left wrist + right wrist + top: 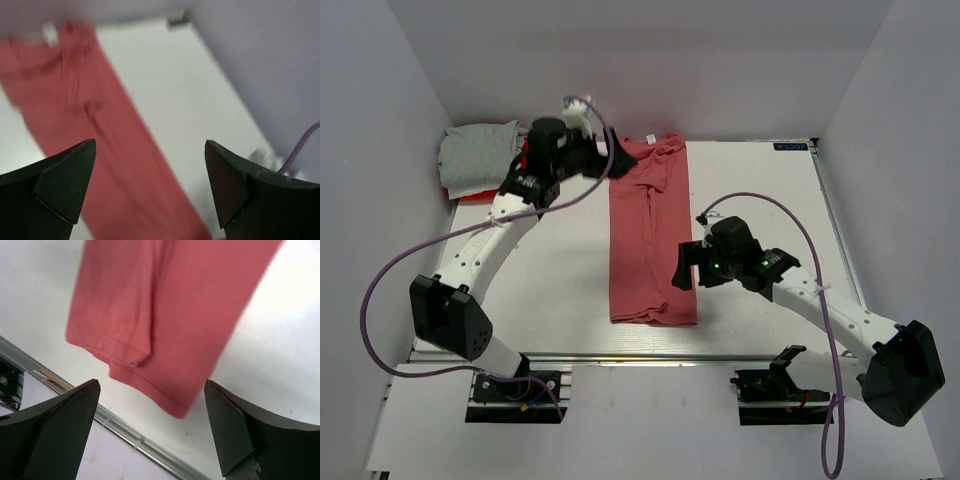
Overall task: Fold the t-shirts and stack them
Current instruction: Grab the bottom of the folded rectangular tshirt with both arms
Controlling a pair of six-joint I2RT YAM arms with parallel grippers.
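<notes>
Pink shirt (650, 230) in long strip on desk (760, 200); left end effector (618, 162) spread near collar, right end effector (682, 272) spread by hem; grey pile (480, 152), perhaps red beneath, far-left

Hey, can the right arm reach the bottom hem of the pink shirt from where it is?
Probably yes. The right gripper is open right by the lower right edge of the pink shirt, and nothing lies between them.
</notes>
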